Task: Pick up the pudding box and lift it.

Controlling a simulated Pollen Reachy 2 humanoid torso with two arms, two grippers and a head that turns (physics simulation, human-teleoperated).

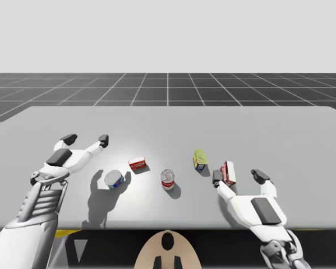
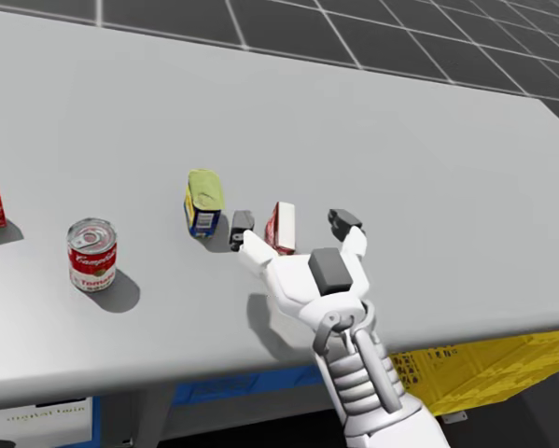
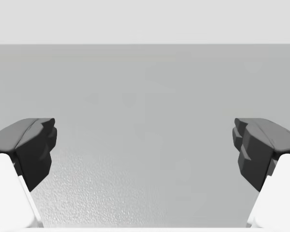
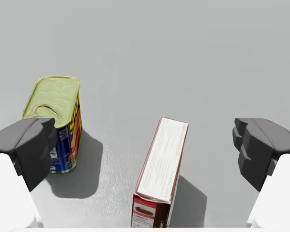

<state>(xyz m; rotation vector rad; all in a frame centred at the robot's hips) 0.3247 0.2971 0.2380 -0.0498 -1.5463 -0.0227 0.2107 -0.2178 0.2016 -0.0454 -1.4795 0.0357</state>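
Note:
The pudding box [image 1: 228,173] is a thin red-and-white box standing on its narrow edge on the grey table [image 1: 280,129]. My right gripper [image 1: 238,176] is open, with the box [image 4: 161,169] between its fingers, nearer the left one; neither finger touches it. In the head view the box [image 2: 281,227] stands inside the span of the right gripper [image 2: 293,222]. My left gripper [image 1: 86,139] is open over bare table at the left, far from the box, with nothing between its fingers [image 3: 36,145].
A blue tin with a yellow-green top [image 1: 199,159] stands just left of the pudding box, close to my right gripper's left finger [image 4: 36,145]. A red-and-white can [image 1: 168,179], a blue can standing upright and a small red box [image 1: 138,164] sit further left.

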